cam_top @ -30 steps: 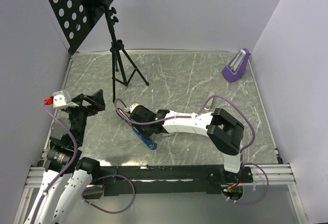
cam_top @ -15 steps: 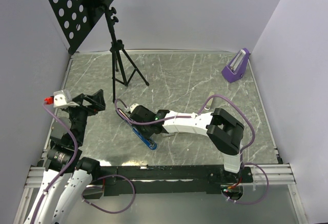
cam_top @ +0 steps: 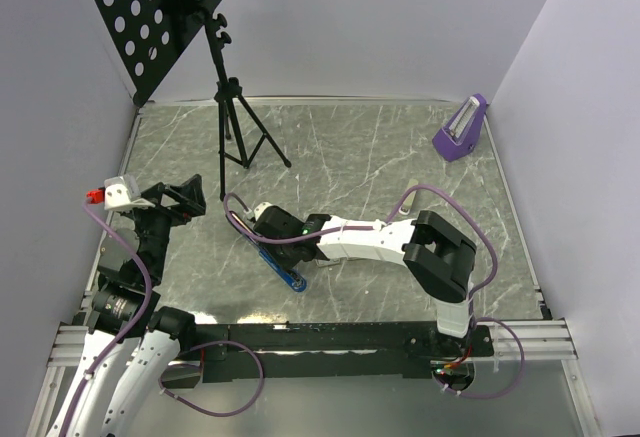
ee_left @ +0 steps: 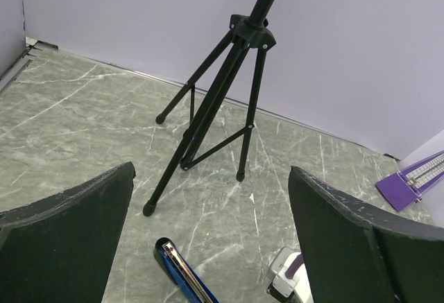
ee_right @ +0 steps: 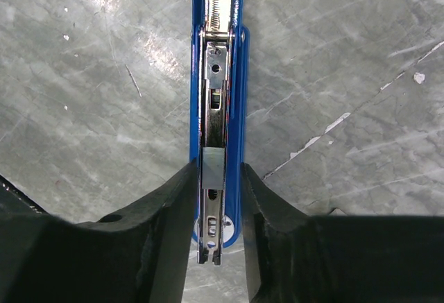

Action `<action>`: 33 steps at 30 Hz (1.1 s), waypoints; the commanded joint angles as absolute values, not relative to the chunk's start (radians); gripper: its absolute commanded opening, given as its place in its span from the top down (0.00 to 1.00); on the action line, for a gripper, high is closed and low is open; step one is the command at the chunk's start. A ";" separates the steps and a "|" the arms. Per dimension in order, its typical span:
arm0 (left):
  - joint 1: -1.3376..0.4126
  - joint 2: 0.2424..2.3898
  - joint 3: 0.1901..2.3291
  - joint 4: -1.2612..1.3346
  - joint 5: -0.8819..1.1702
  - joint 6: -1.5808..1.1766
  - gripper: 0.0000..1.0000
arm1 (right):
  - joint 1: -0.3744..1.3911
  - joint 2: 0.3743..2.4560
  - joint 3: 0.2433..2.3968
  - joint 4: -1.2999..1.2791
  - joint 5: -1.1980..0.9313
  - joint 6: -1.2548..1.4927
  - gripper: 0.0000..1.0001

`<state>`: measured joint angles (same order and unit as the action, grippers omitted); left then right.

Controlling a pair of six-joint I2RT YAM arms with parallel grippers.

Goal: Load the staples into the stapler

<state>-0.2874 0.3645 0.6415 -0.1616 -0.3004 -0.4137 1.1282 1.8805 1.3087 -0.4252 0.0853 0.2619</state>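
Staples (ee_right: 211,164): a short grey strip sitting in the stapler's open metal channel, right between the right gripper's fingers.
Stapler (cam_top: 284,268): blue, long and narrow, lying opened out flat on the table toward the near edge, left of the middle. A bright steel channel and a coil spring run along it.
Right gripper (ee_right: 218,178): pointed down over the stapler. Its matte black fingers (ee_right: 159,206) stand part-way apart, one on each side of the channel. A sliver of blue shows between the channel and one finger, so they are not pinching it.
Right arm (cam_top: 370,239): white shells and black joints, folded low, reaching leftward from the near right corner.
Left gripper (cam_top: 185,200): held up off the table by the left edge and facing the far side. Its fingers are spread wide with nothing between them.
Table (cam_top: 380,147): smooth grey-green marbled top with pale veins and a slight sheen.
Music stand (cam_top: 160,7): a black perforated plate on a thin black tripod, standing at the far left corner.
Purple wedge (cam_top: 460,129): a small upright piece at the far right corner, close to the wall.
Walls (cam_top: 400,27): plain, pale and matte, closing in the table's left, far and right edges.
Cables (cam_top: 440,193): purple, looping along both arms.
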 commanded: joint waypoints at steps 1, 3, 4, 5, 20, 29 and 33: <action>-0.285 0.368 0.643 -0.127 -0.288 -0.425 0.03 | 1.132 1.833 1.322 -0.431 0.081 0.242 0.55; -0.285 0.367 0.643 -0.127 -0.288 -0.425 0.03 | 1.131 1.816 1.324 -0.425 0.077 0.238 0.51; -0.285 0.367 0.643 -0.127 -0.290 -0.425 0.03 | 1.129 1.812 1.330 -0.423 0.080 0.235 0.47; -0.285 0.365 0.643 -0.127 -0.290 -0.425 0.03 | 1.131 1.806 1.335 -0.425 0.086 0.233 0.45; -0.285 0.354 0.644 -0.133 -0.296 -0.426 0.03 | 1.088 1.914 1.454 -0.476 0.147 0.209 0.42; -0.285 0.350 0.646 -0.137 -0.301 -0.428 0.03 | 1.089 1.965 1.473 -0.491 0.140 0.207 0.42; -0.285 0.351 0.646 -0.137 -0.301 -0.428 0.03 | 1.091 1.977 1.470 -0.499 0.137 0.210 0.42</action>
